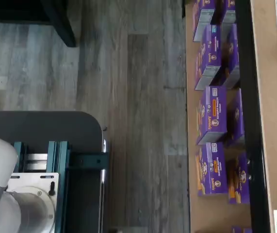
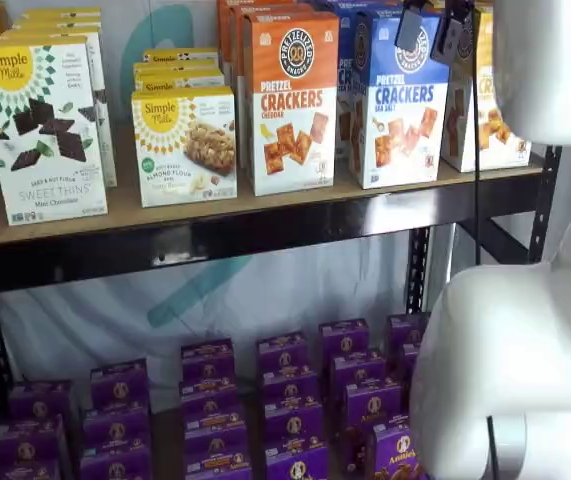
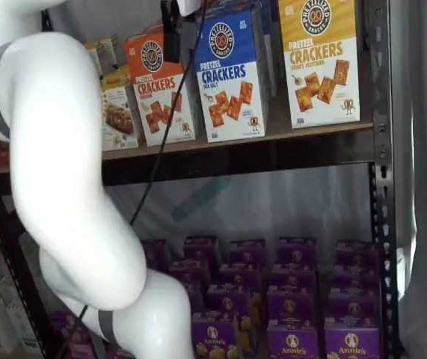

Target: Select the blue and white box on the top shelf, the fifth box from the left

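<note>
The blue and white box (image 2: pixel 395 100) stands upright on the top shelf (image 2: pixel 265 232), between an orange-topped and a yellow-topped cracker box; it shows in both shelf views (image 3: pixel 232 75). It reads "PRETZEL CRACKERS SEA SALT". My gripper (image 2: pixel 430 42) hangs from the top edge in front of the box's upper part, closer to the camera. Its two black fingers (image 2: pixel 453 32) show a gap between them, with nothing held. In a shelf view (image 3: pixel 170 34) it shows side-on. A cable hangs beside it.
The orange-topped cheddar box (image 2: pixel 287 100) and the yellow-topped box (image 3: pixel 320 60) flank the target. Simple Mills boxes (image 2: pixel 185 145) stand further left. Purple boxes (image 3: pixel 295 299) fill the lower shelf. My white arm (image 2: pixel 525 360) stands before the shelves. The wrist view shows a teal-bracketed mount (image 1: pixel 56 160).
</note>
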Robot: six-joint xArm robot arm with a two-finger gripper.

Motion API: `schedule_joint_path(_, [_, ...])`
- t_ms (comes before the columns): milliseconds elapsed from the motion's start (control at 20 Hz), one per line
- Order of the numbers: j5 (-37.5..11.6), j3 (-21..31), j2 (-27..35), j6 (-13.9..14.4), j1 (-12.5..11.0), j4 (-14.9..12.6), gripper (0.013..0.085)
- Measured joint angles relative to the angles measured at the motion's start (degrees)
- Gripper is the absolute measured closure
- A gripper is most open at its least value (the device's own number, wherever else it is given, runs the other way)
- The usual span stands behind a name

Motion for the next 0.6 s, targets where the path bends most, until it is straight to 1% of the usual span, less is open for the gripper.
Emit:
schedule_joint_path(200, [-2.6, 2.4, -1.6, 1.1, 1.4, -0.1, 0.013])
schedule_joint_path(350, [-3.3, 3.2, -2.1, 1.8, 2.1, 0.2, 0.013])
schedule_joint_path(450, [-3.1, 3.2, -2.1, 2.3, 1.7, 2.1, 0.013])
schedule_joint_path(600, [-3.7, 2.9, -2.3, 2.9, -0.1, 6.7, 0.013])
